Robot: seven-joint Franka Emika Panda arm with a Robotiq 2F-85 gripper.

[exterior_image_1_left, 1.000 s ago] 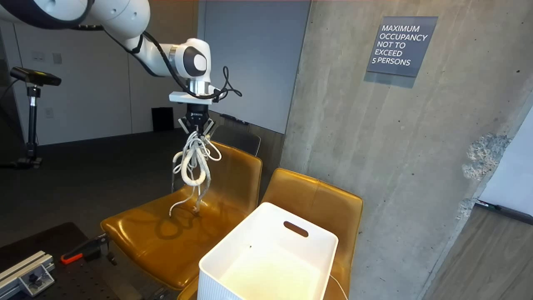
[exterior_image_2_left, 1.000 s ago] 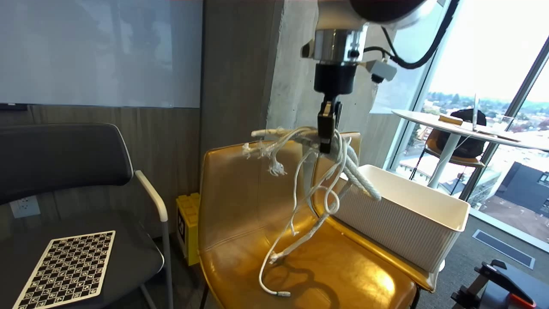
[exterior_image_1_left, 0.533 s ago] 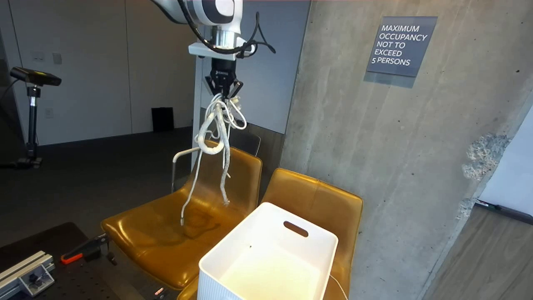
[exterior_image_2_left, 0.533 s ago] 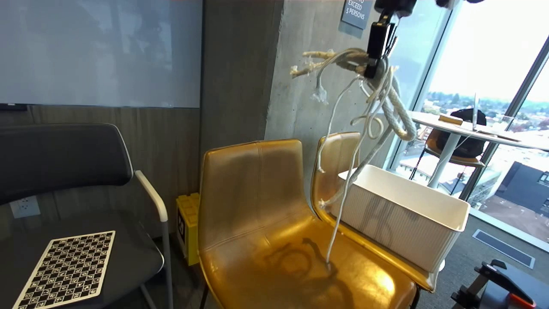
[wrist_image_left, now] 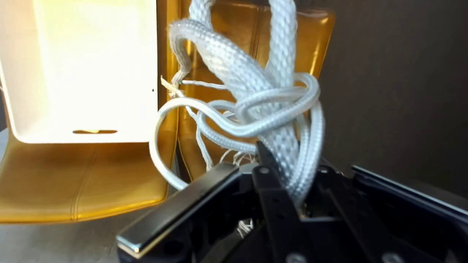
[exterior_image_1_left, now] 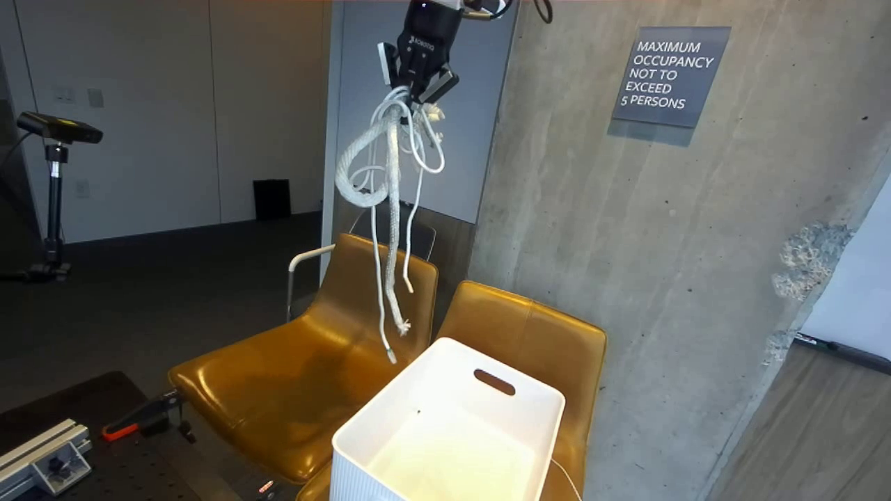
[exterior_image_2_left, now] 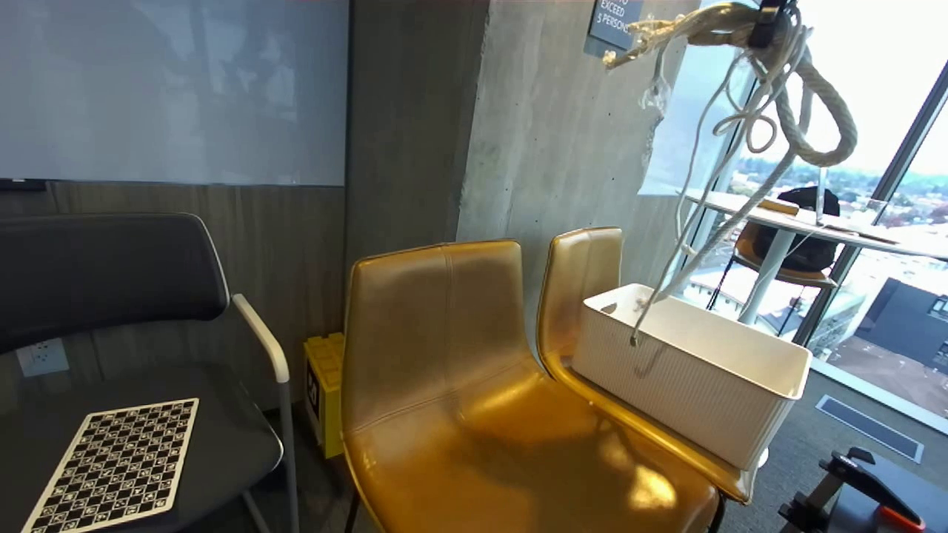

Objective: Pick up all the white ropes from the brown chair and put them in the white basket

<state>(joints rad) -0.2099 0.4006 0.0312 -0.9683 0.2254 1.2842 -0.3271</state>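
Observation:
My gripper [exterior_image_1_left: 412, 110] is shut on a tangled bundle of white ropes [exterior_image_1_left: 362, 189], thick and thin, high above the chairs. The gripper [exterior_image_2_left: 769, 26] is partly cut off at the top of an exterior view, where the ropes [exterior_image_2_left: 833, 122] hang with loose ends before the basket. The ropes [wrist_image_left: 234, 65] cover the fingertips in the wrist view [wrist_image_left: 283, 160]. The white basket [exterior_image_1_left: 511, 360] stands on a second brown chair, its inside visible; it also shows here [exterior_image_2_left: 666, 381] and in the wrist view [wrist_image_left: 91, 138]. The brown chair [exterior_image_1_left: 278, 379] shows only shadow on its seat [exterior_image_2_left: 474, 466].
The second brown chair's back [exterior_image_1_left: 529, 316] rises behind the basket, near a concrete wall [exterior_image_1_left: 661, 264]. A dark chair [exterior_image_2_left: 111, 281] holds a checkered board [exterior_image_2_left: 118, 459]. A clamp with a red-orange handle [exterior_image_1_left: 132, 424] lies at lower left. A thin white cord [exterior_image_1_left: 567, 479] shows beside the basket.
My gripper has risen and moved toward the basket, carrying the white ropes. Their hanging ends have lifted from the brown chair's seat. The gripper now looks tilted; the basket has not moved.

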